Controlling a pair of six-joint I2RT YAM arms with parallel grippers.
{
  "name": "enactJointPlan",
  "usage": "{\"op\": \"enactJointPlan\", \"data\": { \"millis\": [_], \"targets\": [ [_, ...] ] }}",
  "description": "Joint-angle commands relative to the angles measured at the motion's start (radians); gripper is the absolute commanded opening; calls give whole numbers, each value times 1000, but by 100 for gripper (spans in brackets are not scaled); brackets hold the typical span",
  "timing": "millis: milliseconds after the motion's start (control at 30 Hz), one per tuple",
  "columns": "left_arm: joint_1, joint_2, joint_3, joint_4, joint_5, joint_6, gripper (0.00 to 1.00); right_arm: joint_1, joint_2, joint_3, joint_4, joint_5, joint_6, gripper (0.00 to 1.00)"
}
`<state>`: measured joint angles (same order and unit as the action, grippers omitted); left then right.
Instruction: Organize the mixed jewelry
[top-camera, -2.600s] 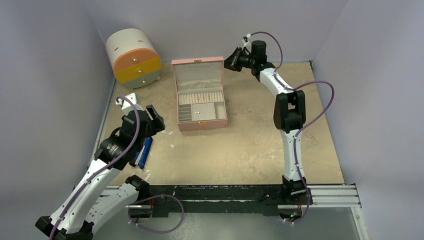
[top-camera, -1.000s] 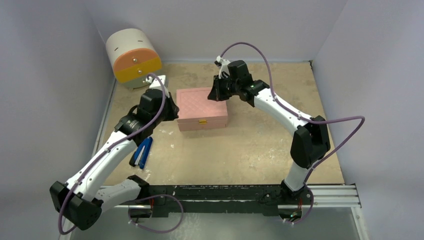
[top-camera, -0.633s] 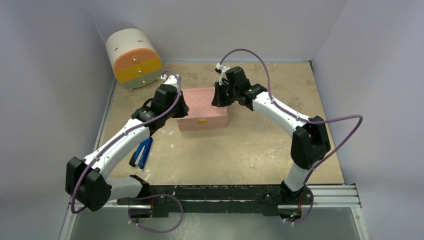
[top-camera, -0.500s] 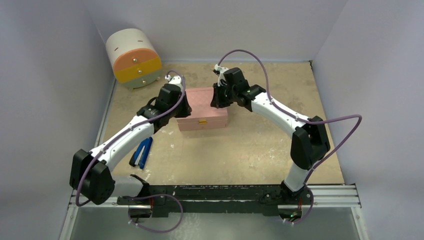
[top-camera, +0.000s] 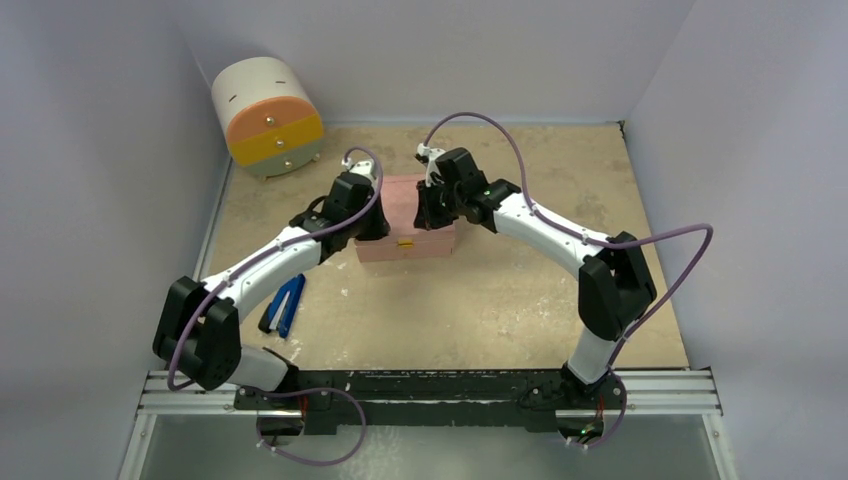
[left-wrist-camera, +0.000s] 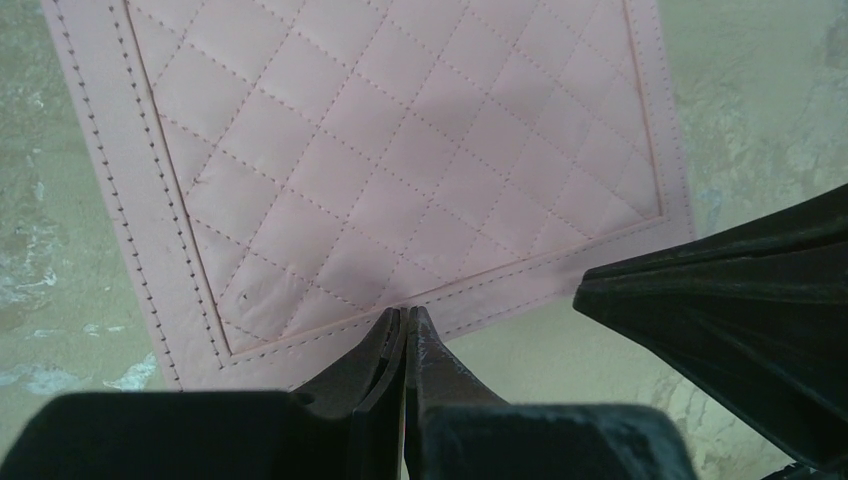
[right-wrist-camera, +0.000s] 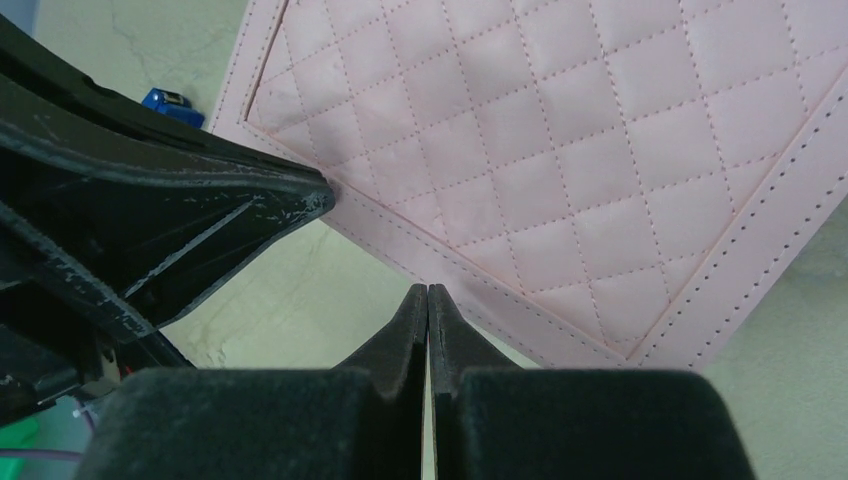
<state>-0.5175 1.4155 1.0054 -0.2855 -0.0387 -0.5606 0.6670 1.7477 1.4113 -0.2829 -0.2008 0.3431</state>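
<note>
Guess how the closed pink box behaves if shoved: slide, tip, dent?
The pink quilted box looks low and broad, flat on the table, so it probably slides rather than tips. Its stitched, quilted lid looks padded and may give slightly under a fingertip.

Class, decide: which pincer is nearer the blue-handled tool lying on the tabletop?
Left. The left pincer hangs over the pink quilted box's left side, just beyond the blue-handled tool; the right pincer hangs over the box's right side, farther off.
</note>
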Motion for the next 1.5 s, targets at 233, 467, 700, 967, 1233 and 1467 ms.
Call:
{"op": "enactJointPlan", "data": {
  "millis": [233,467,700,967,1233,1467],
  "targets": [
    [4,44,-83,47,10,-23,0,5,38,-50,46,23,8,0],
    [4,54,-131,12,-25,-33,0,6,64,-99,53,54,14,0],
    [4,48,-137,-4,-28,-33,0,20,24,10,17,43,20,0],
    [4,39,-138,-7,-24,-31,0,40,7,116,10,33,35,0],
    [4,39,-143,-6,-21,-30,0,53,52,-58,97,38,71,0],
    [4,41,-144,-7,-19,-30,0,66,37,-267,189,69,135,0]
  ]
}}
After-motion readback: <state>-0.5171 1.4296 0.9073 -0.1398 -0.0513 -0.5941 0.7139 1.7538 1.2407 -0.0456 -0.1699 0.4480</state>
